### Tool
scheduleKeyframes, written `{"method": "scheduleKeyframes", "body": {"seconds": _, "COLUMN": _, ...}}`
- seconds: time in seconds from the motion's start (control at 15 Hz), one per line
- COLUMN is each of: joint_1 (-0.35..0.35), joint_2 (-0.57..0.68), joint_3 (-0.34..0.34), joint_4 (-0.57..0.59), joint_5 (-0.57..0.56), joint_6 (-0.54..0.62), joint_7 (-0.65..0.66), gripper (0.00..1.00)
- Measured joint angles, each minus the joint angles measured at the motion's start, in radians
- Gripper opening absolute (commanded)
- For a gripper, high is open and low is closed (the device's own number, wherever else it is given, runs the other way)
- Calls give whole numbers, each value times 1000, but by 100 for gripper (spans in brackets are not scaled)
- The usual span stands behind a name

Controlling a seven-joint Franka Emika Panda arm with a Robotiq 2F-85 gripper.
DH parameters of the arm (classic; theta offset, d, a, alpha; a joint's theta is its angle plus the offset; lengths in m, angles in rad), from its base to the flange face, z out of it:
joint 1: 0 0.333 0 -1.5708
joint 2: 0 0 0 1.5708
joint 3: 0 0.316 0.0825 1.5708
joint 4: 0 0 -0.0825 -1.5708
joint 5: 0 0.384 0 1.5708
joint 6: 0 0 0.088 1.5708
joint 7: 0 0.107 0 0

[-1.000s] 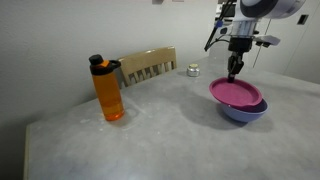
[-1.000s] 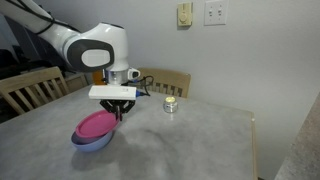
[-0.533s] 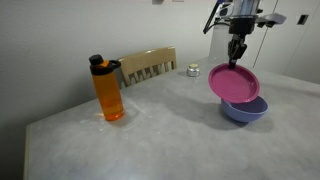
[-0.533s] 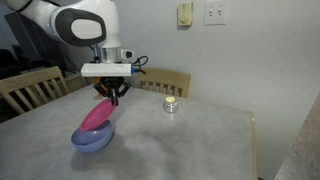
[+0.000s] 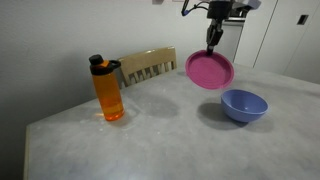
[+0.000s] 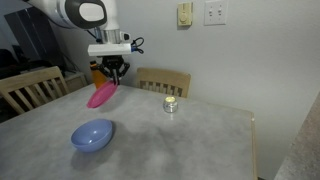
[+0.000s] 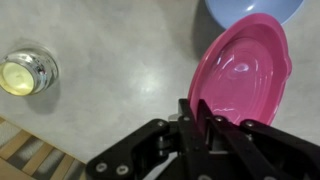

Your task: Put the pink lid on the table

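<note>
While the lid point(image 5: 209, 70) hangs in the air over the table point(image 5: 150, 135), the gripper point(image 5: 211, 44) is clamped on its upper rim; the lid touches neither the table nor the bowl point(image 5: 243, 104). In an exterior view the lid hangs steeply tilted, its hollow face turned toward the camera; in both exterior views it sits just under the gripper, and seen from the side point(image 6: 101, 95) it slants down and away from the gripper point(image 6: 113, 74). In the wrist view the dark fingers point(image 7: 190, 112) are drawn together on the near edge of the lid point(image 7: 245, 75); the raised rim runs round the glossy pink face, and the grey tabletop point(image 7: 120, 55) shows beside it.

The bowl stands upright on the table, apart from the lid and lower than it; in the wrist view its blue rim point(image 7: 255, 8) shows at the top edge, just beyond the lid's far end. An orange bottle point(image 5: 108, 90) with a dark cap stands upright on the table, well apart from the lid and the bowl. A wooden chair point(image 5: 148, 64) stands at the table's far edge behind the bottle. A small jar point(image 6: 171, 104) point(image 7: 25, 72) sits on the table near that chair point(image 6: 165, 80); in the wrist view it lies well apart from the lid.
</note>
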Motion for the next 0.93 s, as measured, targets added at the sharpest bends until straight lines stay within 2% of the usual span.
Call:
{"method": "scheduleKeyframes", "body": {"seconds": 0.2, "joint_1": 54, "joint_2": 103, "joint_3": 4, "joint_4": 151, "joint_5": -45, "joint_6": -56, "joint_7": 61, "gripper": 3}}
{"method": "scheduleKeyframes", "body": {"seconds": 0.4, "joint_1": 91, "joint_2": 227, "joint_3": 16, "joint_4": 312, "joint_5": -80, "joint_6": -151, "joint_7": 61, "gripper": 3}}
{"method": "scheduleKeyframes", "body": {"seconds": 0.93, "joint_1": 109, "joint_2": 577, "joint_3": 37, "joint_4": 717, "joint_5": -134, "joint_6": -415, "joint_7": -161, "gripper": 3}}
